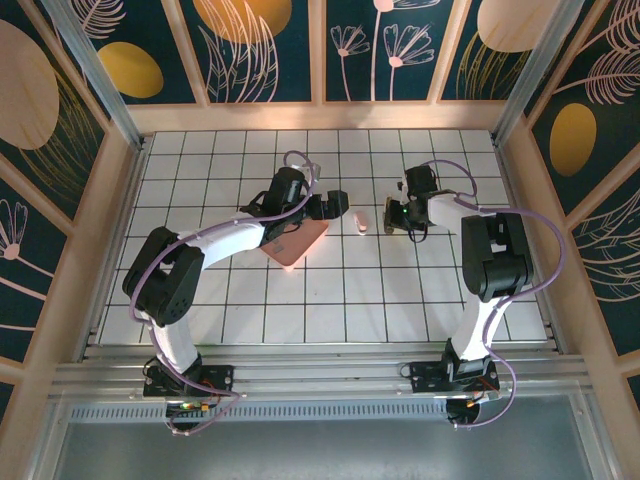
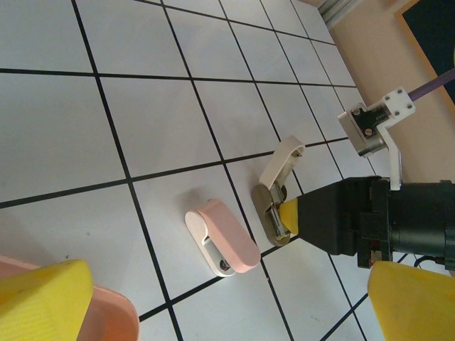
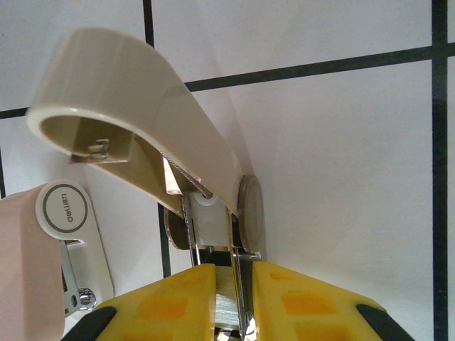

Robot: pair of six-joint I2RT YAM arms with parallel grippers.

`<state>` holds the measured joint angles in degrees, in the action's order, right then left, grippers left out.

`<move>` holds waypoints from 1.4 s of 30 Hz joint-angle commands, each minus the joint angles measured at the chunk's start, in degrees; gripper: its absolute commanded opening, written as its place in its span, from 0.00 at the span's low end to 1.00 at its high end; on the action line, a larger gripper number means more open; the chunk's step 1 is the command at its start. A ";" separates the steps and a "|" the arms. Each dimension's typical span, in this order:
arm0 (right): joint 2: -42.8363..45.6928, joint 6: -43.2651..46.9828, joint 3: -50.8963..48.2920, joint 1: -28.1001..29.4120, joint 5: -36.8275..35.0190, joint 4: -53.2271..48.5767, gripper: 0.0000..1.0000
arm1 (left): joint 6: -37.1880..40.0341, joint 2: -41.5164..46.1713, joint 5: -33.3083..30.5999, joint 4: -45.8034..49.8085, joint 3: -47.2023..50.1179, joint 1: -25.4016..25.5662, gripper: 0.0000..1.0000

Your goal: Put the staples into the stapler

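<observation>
A beige stapler [image 3: 135, 106] lies on the tiled table with its lid swung up and its metal magazine bared. My right gripper [image 3: 233, 302] is at that magazine, its yellow fingers [image 3: 163, 305] shut on a ribbed grey strip of staples [image 3: 226, 309] beside the rail. From above, the right gripper [image 1: 400, 215] is on the beige stapler [image 1: 392, 217]. My left gripper [image 1: 338, 205] hovers open and holds nothing, just past the pink tray [image 1: 295, 243]. In the left wrist view the beige stapler [image 2: 279, 169] sits ahead of the left gripper [image 2: 227, 302].
A pink and white stapler [image 2: 229, 240] lies closed beside the beige one, also seen as the pink stapler [image 1: 360, 220] and the pink stapler [image 3: 43, 270]. The pink tray's rim [image 2: 117, 320] is at the lower left. Wooden walls ring the table.
</observation>
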<state>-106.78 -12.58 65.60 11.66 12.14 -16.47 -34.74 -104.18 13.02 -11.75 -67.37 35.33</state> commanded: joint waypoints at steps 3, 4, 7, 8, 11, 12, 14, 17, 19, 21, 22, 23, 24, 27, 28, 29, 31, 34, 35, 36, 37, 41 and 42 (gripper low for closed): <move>0.04 -0.39 -1.91 -0.36 0.05 0.11 0.19 | 0.11 0.27 0.61 -0.41 -0.74 0.11 0.99; -0.07 -0.31 -2.18 -0.37 -0.01 0.11 0.18 | 0.11 0.18 0.77 -0.46 -0.82 0.09 0.99; -0.02 -0.12 -3.06 -0.37 -0.36 0.12 0.16 | 0.09 -0.06 0.93 -0.47 -1.00 0.09 0.98; -0.08 -0.08 -3.26 -0.34 -0.38 0.12 0.16 | 0.10 -0.04 0.89 -0.40 -1.00 0.12 0.98; 0.19 -0.02 -3.72 -0.37 -0.36 0.01 0.14 | 0.08 -0.05 0.96 -0.42 -1.09 0.09 0.99; 0.31 0.01 -3.81 -0.34 -0.36 -0.10 0.14 | 0.07 -0.01 1.03 -0.47 -1.09 0.09 0.98; 0.76 0.10 -4.07 -0.40 -0.36 -0.22 0.13 | -0.02 -0.04 1.05 -0.53 -1.09 0.09 0.99; 2.03 0.22 -4.80 -0.32 -0.28 -0.35 0.13 | -0.15 0.23 1.22 -0.58 -0.88 0.15 0.99; 3.13 0.14 -5.67 -0.20 -0.28 -0.35 0.13 | -0.33 0.62 1.24 -0.77 -0.52 0.09 0.99; 4.40 0.02 -6.65 -0.15 -0.36 -0.34 0.12 | -0.58 0.99 1.39 -0.97 0.01 0.15 0.98; 5.16 -0.07 -7.27 -0.16 -0.36 -0.24 0.12 | -0.75 1.33 1.40 -1.17 0.41 0.18 0.98; 5.86 -0.22 -7.82 -0.08 -0.41 -0.27 0.12 | -0.93 1.62 1.44 -1.43 0.88 0.11 0.98; 6.53 -0.24 -8.23 -0.12 -0.28 -0.14 0.12 | -1.13 1.89 1.48 -1.66 1.24 0.17 0.98; 8.65 -0.45 -9.55 -0.11 -0.28 0.02 0.13 | -1.37 2.70 1.57 -2.03 2.11 0.18 0.98; 9.51 -0.57 -9.85 -0.11 -0.28 0.04 0.13 | -1.38 2.88 1.74 -2.07 2.24 0.19 0.98; 10.45 -0.77 -10.13 -0.11 -0.28 0.23 0.14 | -1.34 3.02 1.90 -2.07 2.13 0.23 0.98; 12.18 -1.22 -10.65 -0.25 -0.30 0.32 0.17 | -0.91 2.95 2.50 -1.71 1.38 0.20 0.98; 15.19 -2.28 -11.32 -1.27 0.20 0.43 0.21 | 0.62 1.87 3.44 0.28 -1.39 0.25 0.98; 16.47 -2.89 -11.79 -2.07 1.13 0.82 0.21 | 1.23 1.31 3.74 1.10 -2.65 0.25 0.98; 17.65 -3.62 -12.34 -3.00 2.11 1.22 0.22 | 1.73 0.73 3.98 1.80 -3.89 0.33 0.99; 19.20 -4.44 -13.07 -4.23 3.48 1.83 0.22 | 2.30 0.11 4.27 2.56 -5.28 0.35 0.98; 25.82 -8.30 -16.05 -9.06 9.26 4.54 0.24 | 4.35 -2.69 5.51 5.15 -10.25 0.36 0.99; 26.80 -9.41 -16.72 -10.33 11.20 5.28 0.24 | 4.78 -3.45 5.94 5.69 -11.48 0.42 0.99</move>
<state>-83.57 -17.96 50.89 3.95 17.50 -13.89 -32.84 -105.21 16.82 -8.67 -75.33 35.40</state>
